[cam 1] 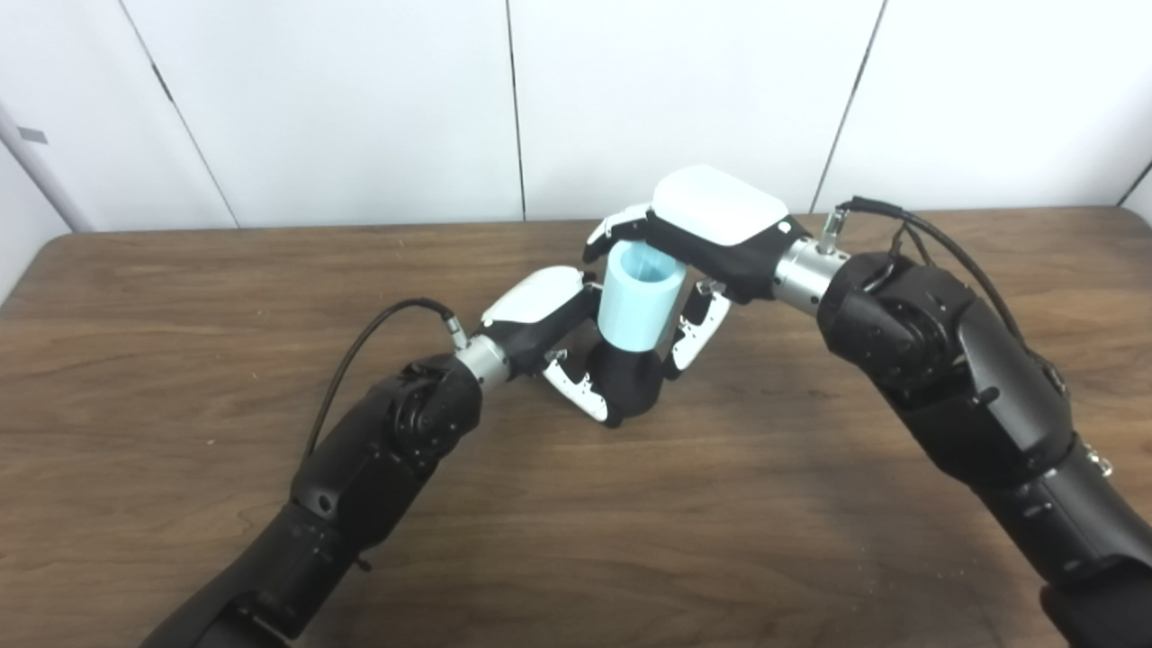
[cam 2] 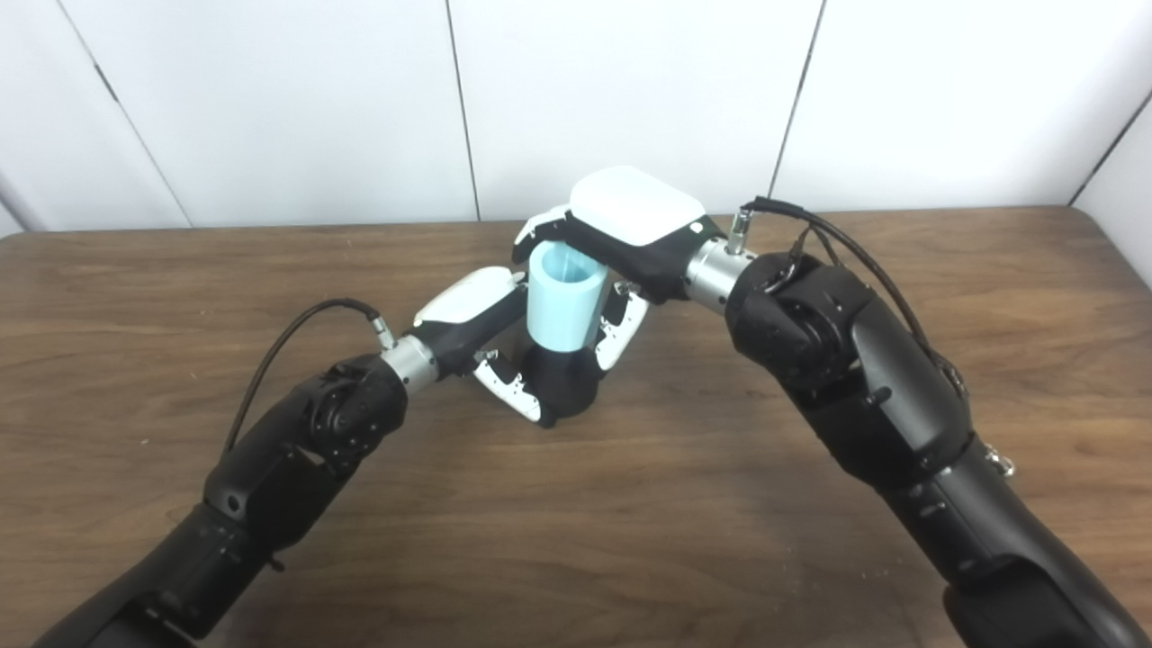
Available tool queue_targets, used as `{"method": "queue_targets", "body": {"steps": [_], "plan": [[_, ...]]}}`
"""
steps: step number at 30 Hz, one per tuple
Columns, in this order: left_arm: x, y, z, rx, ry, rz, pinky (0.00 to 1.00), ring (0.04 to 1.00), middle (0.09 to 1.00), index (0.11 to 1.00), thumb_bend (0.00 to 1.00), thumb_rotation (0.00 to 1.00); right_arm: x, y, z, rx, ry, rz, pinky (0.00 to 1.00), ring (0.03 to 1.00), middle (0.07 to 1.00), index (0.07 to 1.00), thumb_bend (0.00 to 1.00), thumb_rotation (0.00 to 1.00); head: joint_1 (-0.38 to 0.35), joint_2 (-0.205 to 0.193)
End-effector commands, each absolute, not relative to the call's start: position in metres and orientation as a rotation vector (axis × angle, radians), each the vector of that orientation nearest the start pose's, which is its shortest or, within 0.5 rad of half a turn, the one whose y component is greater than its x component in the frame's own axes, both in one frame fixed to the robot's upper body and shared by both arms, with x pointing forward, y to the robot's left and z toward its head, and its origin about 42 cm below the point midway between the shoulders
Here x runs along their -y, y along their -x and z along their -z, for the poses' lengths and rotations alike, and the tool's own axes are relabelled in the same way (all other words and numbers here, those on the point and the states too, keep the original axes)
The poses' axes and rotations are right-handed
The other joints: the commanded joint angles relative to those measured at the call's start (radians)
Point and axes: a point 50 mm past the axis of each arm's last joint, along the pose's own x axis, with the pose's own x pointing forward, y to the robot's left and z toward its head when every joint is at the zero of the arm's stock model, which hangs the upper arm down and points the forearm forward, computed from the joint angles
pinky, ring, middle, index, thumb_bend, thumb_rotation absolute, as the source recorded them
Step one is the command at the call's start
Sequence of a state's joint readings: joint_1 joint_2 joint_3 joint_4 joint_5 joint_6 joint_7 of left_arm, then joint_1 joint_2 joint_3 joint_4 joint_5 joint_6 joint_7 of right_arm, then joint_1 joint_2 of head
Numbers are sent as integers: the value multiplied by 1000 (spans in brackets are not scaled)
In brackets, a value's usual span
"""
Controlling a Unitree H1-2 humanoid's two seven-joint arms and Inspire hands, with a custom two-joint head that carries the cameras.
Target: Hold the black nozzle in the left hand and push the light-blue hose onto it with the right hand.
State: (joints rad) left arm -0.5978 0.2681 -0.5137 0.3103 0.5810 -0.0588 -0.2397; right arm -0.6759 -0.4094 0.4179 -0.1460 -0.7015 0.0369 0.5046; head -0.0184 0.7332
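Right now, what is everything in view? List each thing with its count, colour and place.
hose: one, light blue, short open tube, upright over the table's middle, lower end on the nozzle
nozzle: one, black, directly under the hose
table: one, dark brown wood
wall: white panels, behind the table
left hand: one, white and black, shut on the nozzle
right hand: one, white and black, opening around the hose from above
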Motion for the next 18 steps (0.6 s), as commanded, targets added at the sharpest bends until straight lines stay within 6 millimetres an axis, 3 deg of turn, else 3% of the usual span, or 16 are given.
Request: {"method": "queue_targets", "body": {"steps": [1,10,14,18], "plan": [[-165,-430,-155,137,-1237,673,1000,620,491,482,525,0,160,-403,-328,608,1367,-552,537,701,769,726,908,118,2,-3],[-164,-430,-153,137,-1244,675,1000,607,478,490,526,0,159,-400,-318,611,1361,-546,533,700,788,753,911,128,-1,-7],[-164,-429,-153,139,-1250,676,1000,608,478,491,526,0,160,-398,-324,620,1355,-536,604,808,894,841,915,135,-1,-7],[-164,-431,-152,137,-1261,677,1000,613,484,488,526,0,162,-396,-335,664,1373,-487,744,937,991,956,937,181,-1,-7]]}}
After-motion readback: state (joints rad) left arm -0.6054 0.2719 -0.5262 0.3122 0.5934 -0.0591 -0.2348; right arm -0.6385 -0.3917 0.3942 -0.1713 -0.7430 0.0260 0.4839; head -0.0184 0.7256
